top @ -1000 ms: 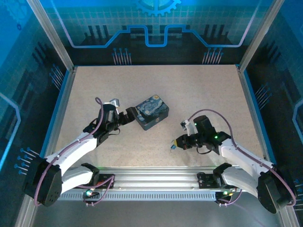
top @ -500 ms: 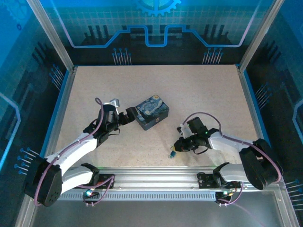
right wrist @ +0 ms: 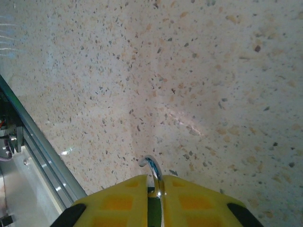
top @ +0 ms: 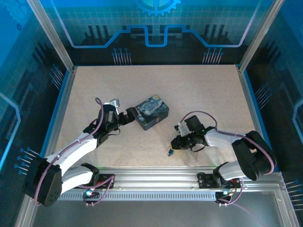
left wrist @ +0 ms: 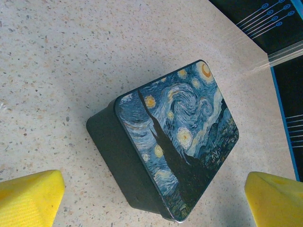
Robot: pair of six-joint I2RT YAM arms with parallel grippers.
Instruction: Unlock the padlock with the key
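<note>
The right gripper (right wrist: pixel 154 185) has its yellow fingertips pressed together at the bottom centre of its wrist view, pinching a small dark-bodied padlock with a thin silvery shackle (right wrist: pixel 153 169). The curved shackle sticks up out of the seam between the pads, and only a dark strip of the body shows between them. Beyond it lies the speckled beige tabletop (right wrist: pixel 213 71), and a grooved aluminium rail (right wrist: pixel 28 142) runs along the lower left edge.

From above, the right gripper (top: pixel 173 147) sits low and right of centre, pointing toward the lower left. The padlock (top: pixel 169 152) is a tiny bluish speck at its tip, just above the table (top: pixel 189 90).

The left gripper (left wrist: pixel 151 201) is spread wide, with one yellow fingertip (left wrist: pixel 28 196) in each bottom corner of its wrist view. The dark blue swirl-painted rectangular tin (left wrist: pixel 180 142) lies ahead between them, not touching either. In the overhead view, the left gripper (top: pixel 129 115) sits just left of the tin (top: pixel 152 112), near the centre.
</note>
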